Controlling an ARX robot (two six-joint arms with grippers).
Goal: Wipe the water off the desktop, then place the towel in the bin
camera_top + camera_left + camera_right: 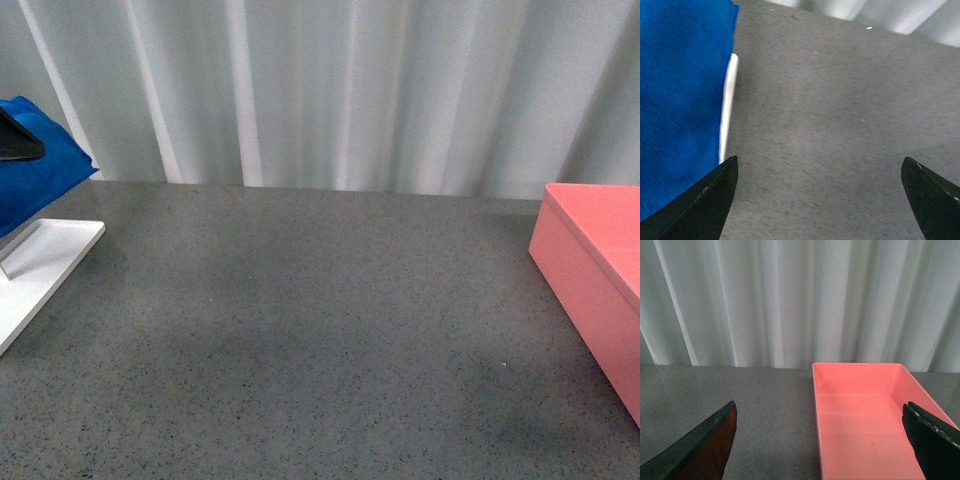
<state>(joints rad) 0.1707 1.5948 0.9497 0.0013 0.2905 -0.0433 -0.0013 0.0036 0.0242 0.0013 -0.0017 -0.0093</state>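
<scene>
The blue towel hangs at the far left over the white tray. It fills one side of the left wrist view. My left gripper is open and empty above the dark grey desktop, one finger beside the towel's edge. The pink bin stands at the right edge. My right gripper is open and empty, held still and level short of the bin. The bin's inside looks empty. I see no water on the desktop.
A black shape lies against the towel at the left edge of the front view. I cannot tell what it is. The tray's white rim runs along the towel. White pleated curtains close off the back of the desktop.
</scene>
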